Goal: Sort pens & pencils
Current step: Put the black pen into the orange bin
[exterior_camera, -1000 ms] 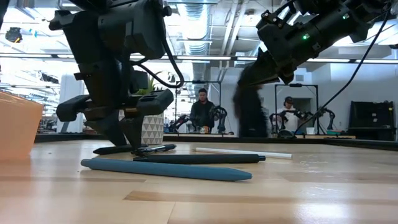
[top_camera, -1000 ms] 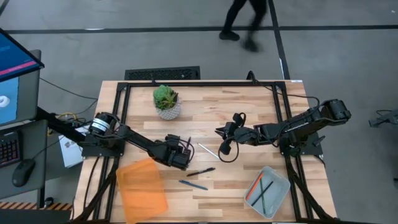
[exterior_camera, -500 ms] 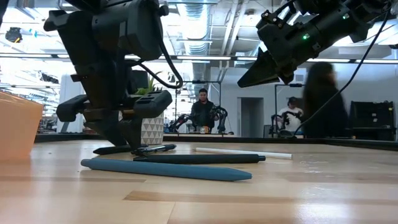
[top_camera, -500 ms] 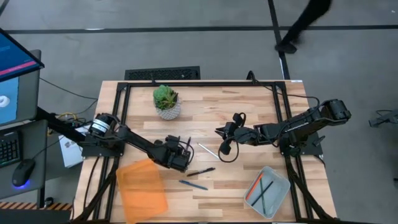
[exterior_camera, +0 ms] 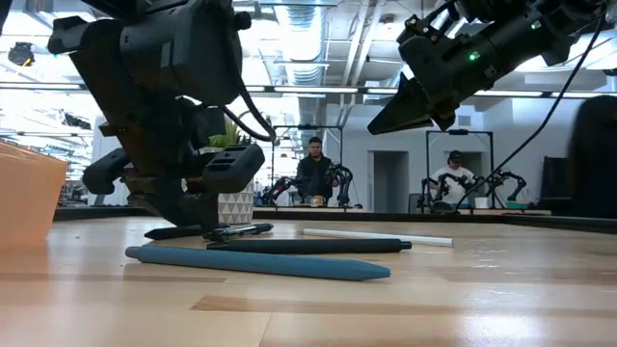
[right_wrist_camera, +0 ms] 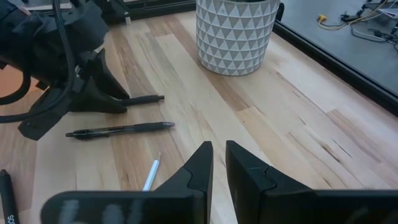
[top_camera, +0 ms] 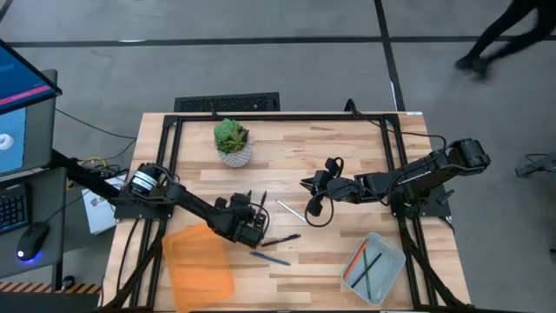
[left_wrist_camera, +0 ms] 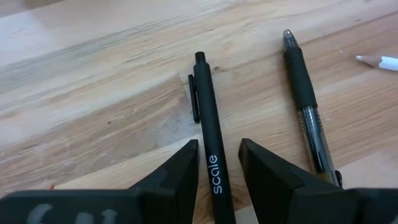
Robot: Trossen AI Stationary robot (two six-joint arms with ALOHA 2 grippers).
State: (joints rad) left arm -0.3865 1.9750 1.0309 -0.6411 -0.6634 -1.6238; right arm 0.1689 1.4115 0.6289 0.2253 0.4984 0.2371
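While a black pen (left_wrist_camera: 210, 124) marked "scale" lies flat on the wooden table (top_camera: 347, 156), the left gripper (left_wrist_camera: 217, 163) stands down over it with one finger on each side of the barrel, the jaws parted and not yet pinching it. Just beside that gripper lies a second black pen (left_wrist_camera: 306, 102) with a clear barrel, and past it the tip of a white pencil (left_wrist_camera: 379, 61). A blue pen (exterior_camera: 258, 261) lies on the near side of the left gripper in the low view. An orange bin (top_camera: 198, 259) sits close in front and to the left of the left gripper. The right gripper (right_wrist_camera: 217, 163) hangs above the table, well apart from the pens, its fingers nearly together and holding nothing. Near it, toward the table's edge, a grey tray (top_camera: 390, 271) holds orange and green pencils (top_camera: 360, 261).
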